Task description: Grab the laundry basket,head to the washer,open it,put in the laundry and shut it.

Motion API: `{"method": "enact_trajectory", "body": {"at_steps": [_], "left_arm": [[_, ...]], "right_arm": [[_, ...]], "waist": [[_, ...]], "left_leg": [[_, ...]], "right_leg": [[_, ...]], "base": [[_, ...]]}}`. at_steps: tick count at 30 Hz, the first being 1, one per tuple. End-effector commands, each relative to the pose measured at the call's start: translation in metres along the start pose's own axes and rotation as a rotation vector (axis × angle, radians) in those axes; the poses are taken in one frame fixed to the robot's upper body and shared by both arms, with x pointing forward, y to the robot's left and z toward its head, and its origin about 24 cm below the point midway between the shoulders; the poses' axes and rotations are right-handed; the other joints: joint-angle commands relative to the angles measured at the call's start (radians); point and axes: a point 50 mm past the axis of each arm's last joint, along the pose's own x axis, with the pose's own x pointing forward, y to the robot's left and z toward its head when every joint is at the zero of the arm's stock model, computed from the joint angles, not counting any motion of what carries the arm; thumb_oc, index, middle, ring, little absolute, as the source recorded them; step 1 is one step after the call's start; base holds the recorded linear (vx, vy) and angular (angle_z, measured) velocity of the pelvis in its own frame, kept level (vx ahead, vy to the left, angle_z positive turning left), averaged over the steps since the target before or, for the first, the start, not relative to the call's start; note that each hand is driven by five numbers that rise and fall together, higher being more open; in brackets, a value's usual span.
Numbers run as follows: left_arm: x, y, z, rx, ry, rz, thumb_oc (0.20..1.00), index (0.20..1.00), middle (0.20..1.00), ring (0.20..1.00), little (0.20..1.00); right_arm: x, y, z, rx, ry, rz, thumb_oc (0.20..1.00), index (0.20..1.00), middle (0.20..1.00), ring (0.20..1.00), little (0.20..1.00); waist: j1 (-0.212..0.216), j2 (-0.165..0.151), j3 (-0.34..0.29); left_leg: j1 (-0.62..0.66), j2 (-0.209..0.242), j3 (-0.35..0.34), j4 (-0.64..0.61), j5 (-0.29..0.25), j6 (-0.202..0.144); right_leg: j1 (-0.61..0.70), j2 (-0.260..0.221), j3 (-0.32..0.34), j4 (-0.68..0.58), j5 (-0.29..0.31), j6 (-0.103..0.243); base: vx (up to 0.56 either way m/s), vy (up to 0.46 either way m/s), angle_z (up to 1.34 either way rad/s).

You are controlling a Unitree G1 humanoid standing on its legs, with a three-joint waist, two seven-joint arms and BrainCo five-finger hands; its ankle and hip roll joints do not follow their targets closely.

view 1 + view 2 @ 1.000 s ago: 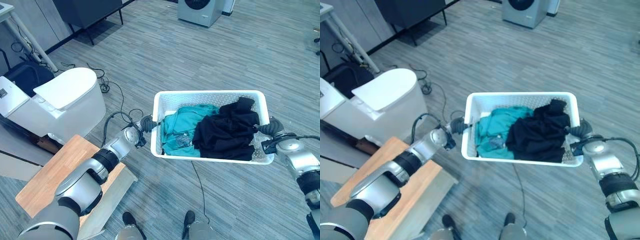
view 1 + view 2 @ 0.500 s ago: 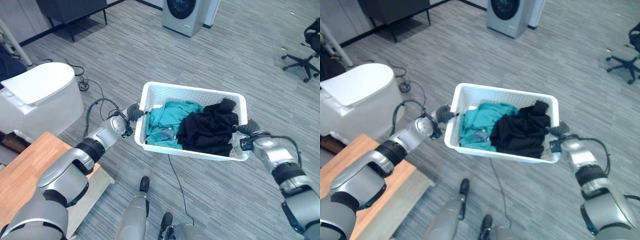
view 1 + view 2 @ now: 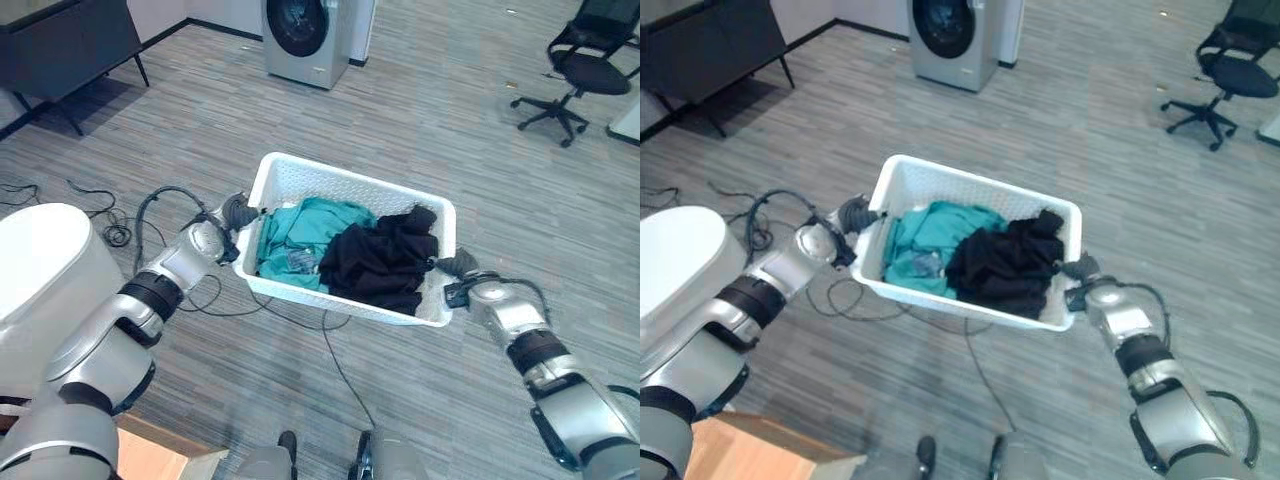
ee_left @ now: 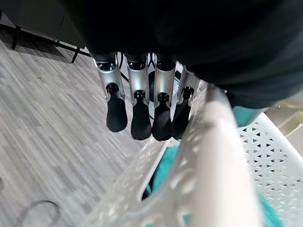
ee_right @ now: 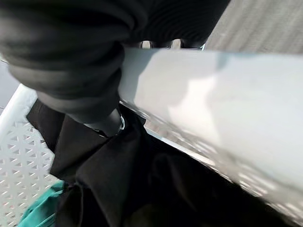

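Basket: the white laundry basket (image 3: 345, 192) is held in the air above the grey plank floor (image 3: 200, 110), between the 2 hands.
Laundry: a teal garment (image 3: 290, 232) lies in the left part of the basket, a black garment (image 3: 375, 262) in the right part. A small tag on the teal one is too small to read.
Left hand: the left hand (image 3: 236, 211) is at the left short rim. In the left wrist view its fingers (image 4: 142, 120) are curled down just beside the rim; if they really clamp it, I cannot tell.
Right hand: the right hand (image 3: 458, 266) is at the right short rim. Its fingers are closed on the rim.
Washer: the washer (image 3: 305, 35) stands far ahead, cut off at the top edge.
Other things: an office chair (image 3: 575, 65) far right, a white rounded object (image 3: 40, 280) near left, partly cut off.
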Motion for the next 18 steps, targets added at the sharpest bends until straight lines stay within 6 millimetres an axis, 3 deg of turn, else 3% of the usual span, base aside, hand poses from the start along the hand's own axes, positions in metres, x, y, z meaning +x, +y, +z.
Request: {"method": "enact_trajectory", "body": {"at_steps": [1,2,4,6,9,11,12,14,16,17,18], "left_arm": [[0.007,0.016,0.048,-0.051,-0.181,0.079,0.200,0.200,0.200,0.200,0.200],[0.007,0.015,0.048,-0.052,-0.181,0.078,0.200,0.200,0.200,0.200,0.200],[0.007,0.015,0.042,-0.049,-0.168,0.086,0.200,0.200,0.200,0.200,0.200],[0.004,0.015,0.031,-0.041,-0.149,0.083,0.200,0.200,0.200,0.200,0.200],[0.005,0.009,0.030,-0.028,-0.146,0.063,0.200,0.200,0.200,0.200,0.200],[0.005,0.007,0.028,-0.031,-0.144,0.051,0.200,0.200,0.200,0.200,0.200],[0.007,0.004,0.031,-0.028,-0.143,0.036,0.200,0.200,0.200,0.200,0.200],[0.006,0.018,0.031,-0.012,-0.140,0.064,0.200,0.200,0.200,0.200,0.200],[0.006,0.026,0.036,-0.010,-0.153,0.077,0.200,0.200,0.200,0.200,0.200],[0.006,0.026,0.037,-0.008,-0.154,0.077,0.200,0.200,0.200,0.200,0.200],[0.007,0.025,0.045,-0.017,-0.169,0.076,0.200,0.200,0.200,0.200,0.200]], "right_arm": [[-0.006,0.016,0.079,0.014,-0.321,0.144,0.200,0.200,0.200,0.200,0.200],[-0.006,0.016,0.079,0.013,-0.320,0.144,0.200,0.200,0.200,0.200,0.200],[-0.006,0.015,0.077,0.013,-0.323,0.137,0.200,0.200,0.200,0.200,0.200],[-0.007,0.014,0.074,0.009,-0.319,0.132,0.200,0.200,0.200,0.200,0.200],[-0.008,0.006,0.066,0.007,-0.296,0.116,0.200,0.200,0.200,0.200,0.200],[-0.010,-0.004,0.061,0.023,-0.287,0.098,0.200,0.200,0.200,0.200,0.200],[-0.010,-0.010,0.062,0.039,-0.292,0.077,0.200,0.200,0.200,0.200,0.200],[-0.010,-0.009,0.057,0.053,-0.280,0.075,0.200,0.200,0.200,0.200,0.200],[-0.011,-0.010,0.060,0.061,-0.293,0.061,0.200,0.200,0.200,0.200,0.200],[-0.011,-0.011,0.061,0.062,-0.294,0.060,0.200,0.200,0.200,0.200,0.200],[-0.010,-0.012,0.063,0.071,-0.299,0.043,0.200,0.200,0.200,0.200,0.200]], "waist": [[-0.045,-0.003,-0.066],[-0.048,0.003,-0.065],[-0.059,0.008,-0.061],[-0.073,0.010,-0.069],[-0.103,-0.011,-0.117],[-0.138,0.003,-0.139],[-0.157,0.001,-0.137],[-0.140,-0.012,-0.139],[-0.116,-0.031,-0.124],[-0.118,-0.034,-0.126],[-0.094,-0.048,-0.112]], "left_leg": [[-0.034,-0.046,-0.076,0.000,-0.035,-0.017],[-0.030,-0.041,-0.080,0.001,-0.039,-0.017],[0.021,-0.043,-0.072,0.011,-0.078,-0.024],[0.088,-0.035,-0.066,0.018,-0.127,-0.031],[0.156,-0.025,-0.089,0.059,-0.162,-0.056],[0.165,0.030,-0.068,0.149,-0.107,-0.095],[0.091,0.078,-0.023,0.357,-0.005,-0.130],[0.009,0.168,0.055,0.605,0.092,-0.125],[-0.098,0.196,0.060,0.839,0.118,-0.111],[-0.105,0.192,0.057,0.841,0.121,-0.111],[-0.192,0.232,0.098,0.862,0.115,-0.098]], "right_leg": [[0.051,-0.067,0.019,-0.412,0.233,0.089],[0.060,-0.064,0.013,-0.421,0.235,0.089],[0.024,-0.089,-0.074,-0.512,0.263,0.110],[0.026,-0.083,-0.154,-0.529,0.262,0.112],[0.084,-0.072,-0.127,-0.501,0.327,0.104],[0.108,-0.049,-0.114,-0.461,0.334,0.081],[0.130,-0.051,-0.131,-0.443,0.325,0.055],[0.197,-0.010,-0.160,-0.430,0.276,-0.011],[0.257,0.017,-0.171,-0.429,0.235,-0.056],[0.253,0.013,-0.173,-0.430,0.237,-0.056],[0.309,0.031,-0.183,-0.433,0.191,-0.077]], "base": [[0.34,-0.077,1.02],[0.50,-0.127,0.76],[0.45,-0.091,0.36],[0.55,-0.120,0.20],[0.61,-0.162,0.45],[0.58,-0.196,0.98],[0.36,-0.268,0.31],[0.41,-0.368,0.33],[0.33,-0.294,-0.02],[0.38,-0.261,-0.52],[0.36,-0.192,-0.51]]}}
